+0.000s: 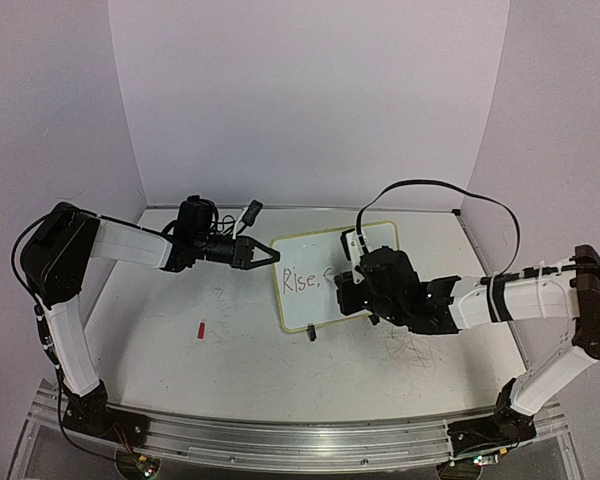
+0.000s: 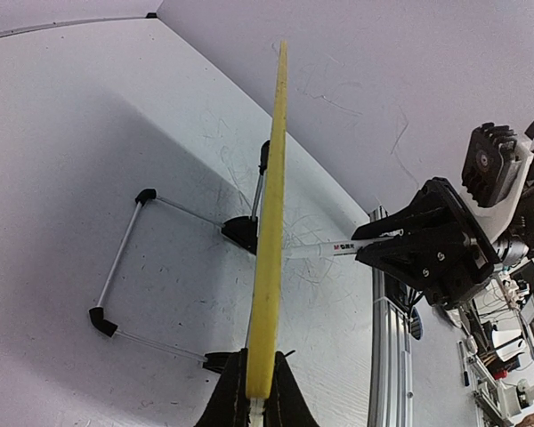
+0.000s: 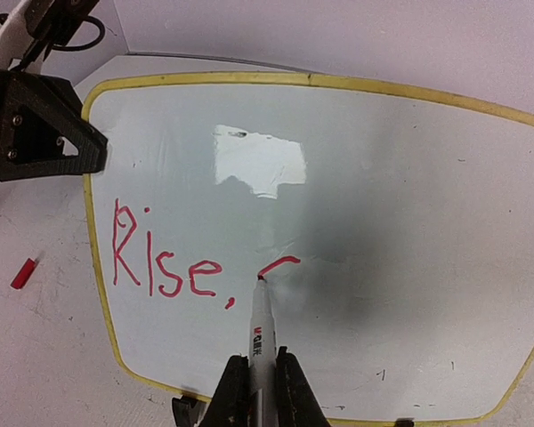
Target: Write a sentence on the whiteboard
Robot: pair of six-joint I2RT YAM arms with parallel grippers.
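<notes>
We see the whiteboard [image 1: 315, 300] standing tilted near the middle of the bench [image 1: 180, 370], its left rim pinched by our left claw [image 2: 256, 391]. Our right claw [image 3: 258, 369] is clamped on a red marker [image 3: 262, 325], whose tip touches the board just right of the sentence [image 3: 160, 258], which reads "Rise," plus a short red curve. A small red piece [image 1: 200, 329] lies well apart to the left

arms [image 1: 130, 243]: 2 | white links | black joints | grippers [image 1: 273, 256] black | cable [image 1: 430, 181] black
</notes>
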